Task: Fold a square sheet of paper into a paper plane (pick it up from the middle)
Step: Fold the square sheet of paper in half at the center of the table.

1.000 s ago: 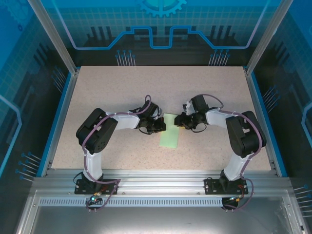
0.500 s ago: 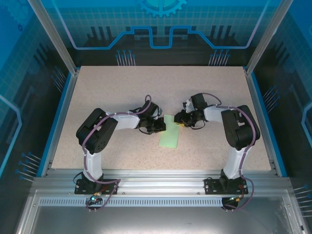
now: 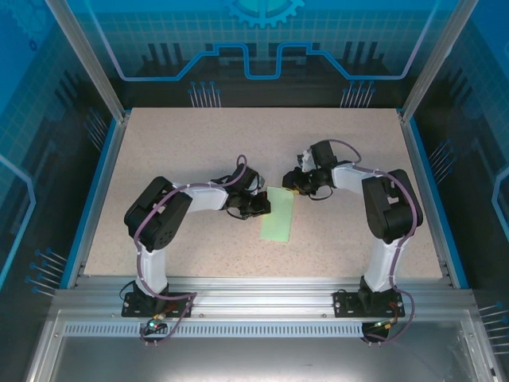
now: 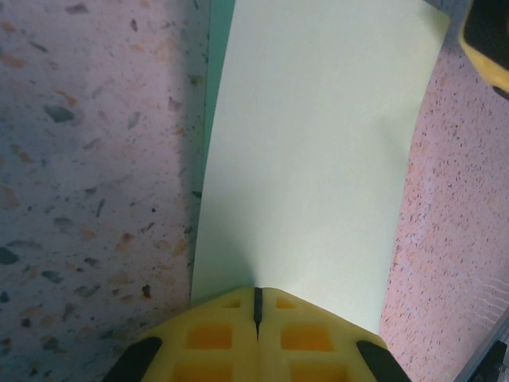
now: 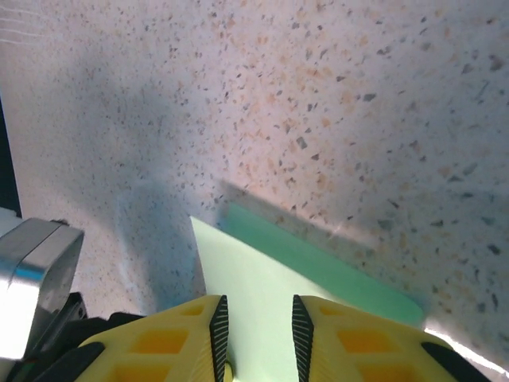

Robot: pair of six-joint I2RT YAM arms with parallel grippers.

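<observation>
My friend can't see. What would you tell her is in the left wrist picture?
The left arm's yellow fingers, closed together, pinch the near edge of a pale green paper stretched over a speckled table.

No legible words, numbers, brand names or labels in any view. Sole sign-like mark: pale blue gear emblem (image 3: 265, 9), printed on the blue back panel (image 3: 159, 48) beyond the far edge of the table (image 3: 199, 143), cropped by the top of the overhead view, no lettering in it. Square sheet of paper (image 3: 277, 216) near the table's middle: plain, unprinted on both visible faces.
</observation>
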